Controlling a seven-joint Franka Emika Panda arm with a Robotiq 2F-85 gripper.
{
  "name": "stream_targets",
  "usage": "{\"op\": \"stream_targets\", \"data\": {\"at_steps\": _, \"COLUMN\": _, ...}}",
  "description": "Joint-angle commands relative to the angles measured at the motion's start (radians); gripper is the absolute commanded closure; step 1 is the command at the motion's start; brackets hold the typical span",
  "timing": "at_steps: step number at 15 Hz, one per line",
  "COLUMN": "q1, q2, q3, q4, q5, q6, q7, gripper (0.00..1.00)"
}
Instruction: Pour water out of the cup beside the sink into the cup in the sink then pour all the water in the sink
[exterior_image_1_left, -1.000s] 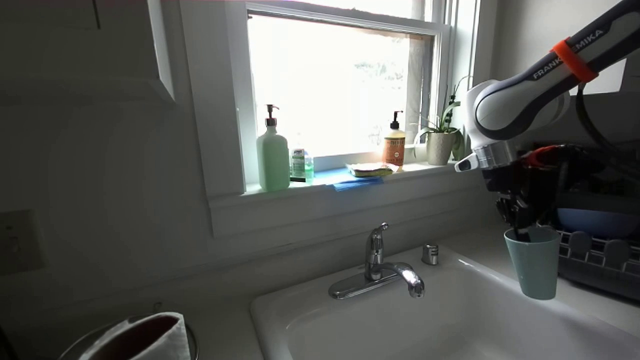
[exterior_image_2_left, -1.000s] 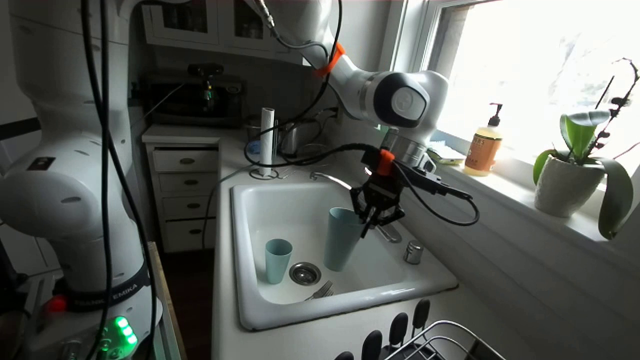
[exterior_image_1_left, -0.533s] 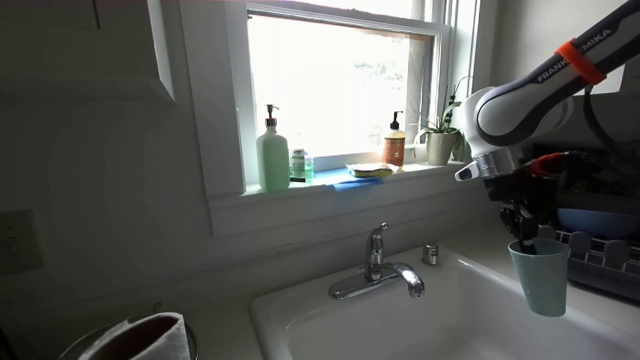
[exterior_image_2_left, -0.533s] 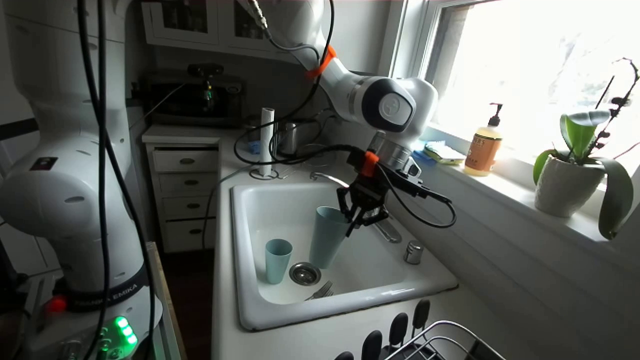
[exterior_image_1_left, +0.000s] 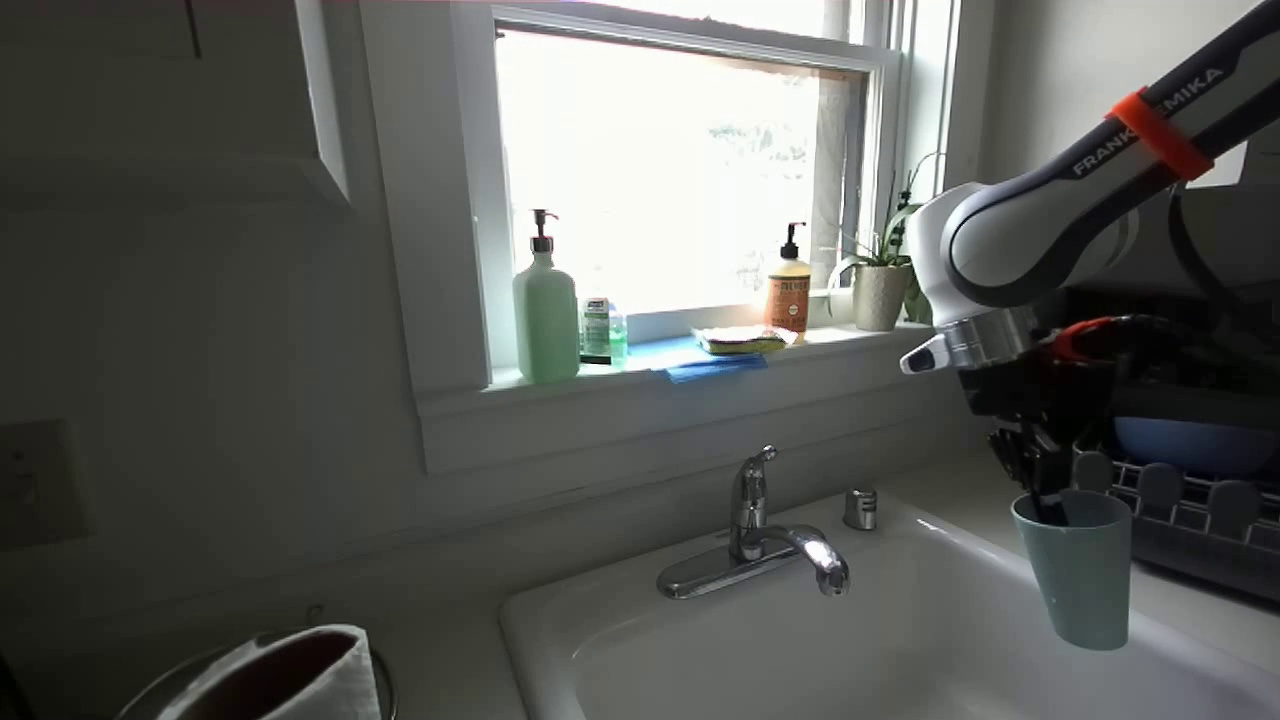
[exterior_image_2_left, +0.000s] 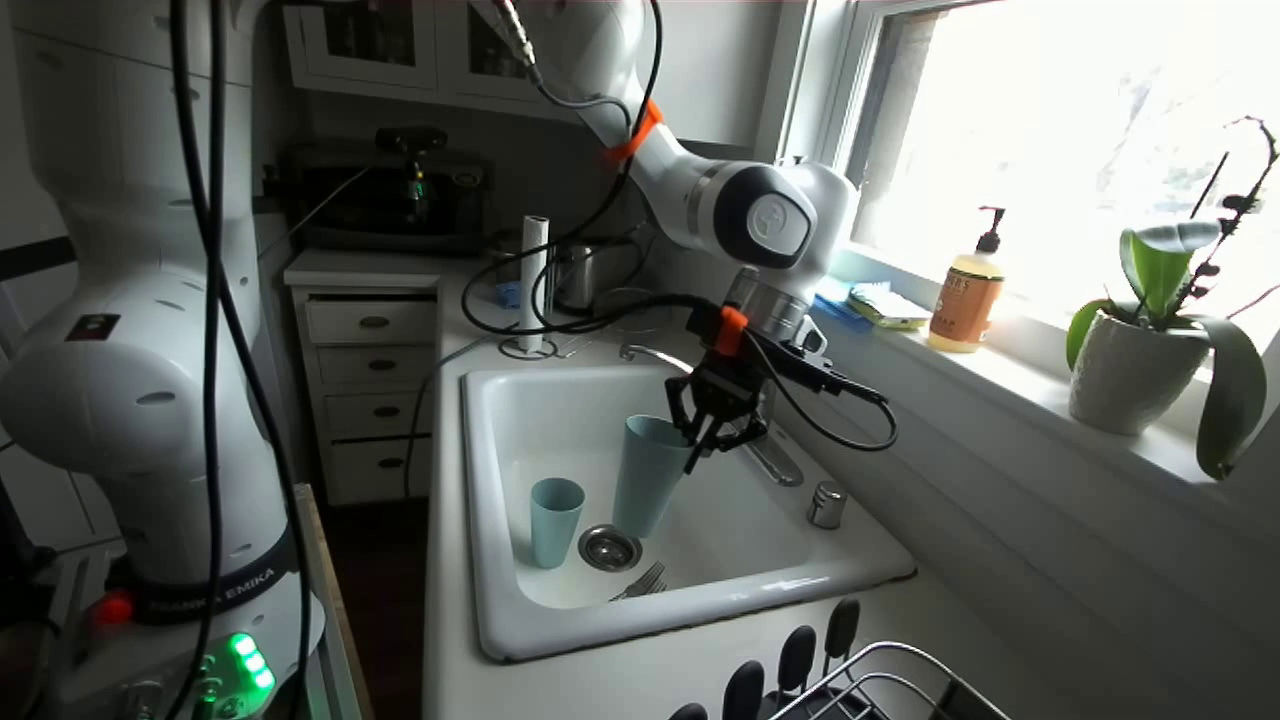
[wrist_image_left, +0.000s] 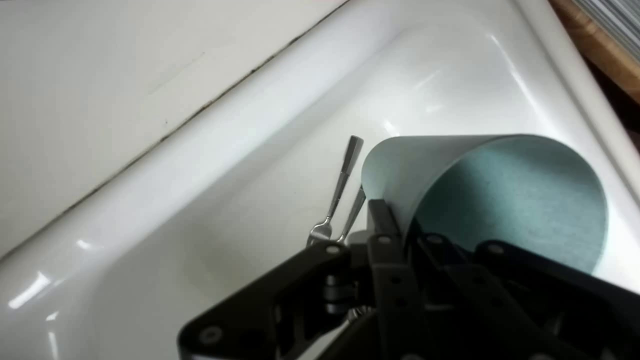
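My gripper (exterior_image_2_left: 697, 450) is shut on the wall of a larger pale teal cup (exterior_image_2_left: 645, 485), one finger inside and one outside. In the wrist view the gripper (wrist_image_left: 397, 225) pinches the near rim of the held cup (wrist_image_left: 510, 200); no water can be made out. The held cup (exterior_image_1_left: 1085, 585) leans slightly and hangs over the white sink (exterior_image_2_left: 482, 520). A smaller pale teal cup (exterior_image_2_left: 555, 525) stands upright in the sink, left of the held cup with a gap between. The smaller cup does not show in the wrist view.
The drain (exterior_image_2_left: 610, 548) and forks (exterior_image_2_left: 645, 582) lie on the sink floor. The chrome faucet (exterior_image_1_left: 750, 520) is at the back rim. A dish rack (exterior_image_2_left: 880, 680) stands in front. Soap bottles (exterior_image_1_left: 547, 320) and a plant pot (exterior_image_2_left: 1135, 370) line the windowsill.
My gripper has carried the larger cup toward the smaller cup and the drain, and lower in an exterior view. The grip on the cup is unchanged. The smaller cup has not moved.
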Motion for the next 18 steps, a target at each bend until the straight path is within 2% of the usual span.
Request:
{"op": "stream_targets", "data": {"at_steps": 1, "q1": 0.043, "q2": -0.020, "q3": 0.027, "q4": -0.088, "q5": -0.020, "q6": 0.098, "q7": 0.031, "gripper": 0.99}}
{"op": "stream_targets", "data": {"at_steps": 6, "q1": 0.096, "q2": -0.031, "q3": 0.063, "q4": -0.223, "q5": -0.008, "q6": 0.296, "q7": 0.163, "gripper": 0.99}}
{"op": "stream_targets", "data": {"at_steps": 11, "q1": 0.148, "q2": -0.046, "q3": 0.087, "q4": -0.341, "q5": -0.085, "q6": 0.510, "q7": 0.347, "gripper": 0.99}}
{"op": "stream_targets", "data": {"at_steps": 14, "q1": 0.182, "q2": -0.045, "q3": 0.086, "q4": -0.390, "q5": -0.196, "q6": 0.638, "q7": 0.509, "gripper": 0.99}}
{"op": "stream_targets", "data": {"at_steps": 18, "q1": 0.237, "q2": -0.042, "q3": 0.066, "q4": -0.420, "q5": -0.437, "q6": 0.716, "q7": 0.772, "gripper": 0.99}}
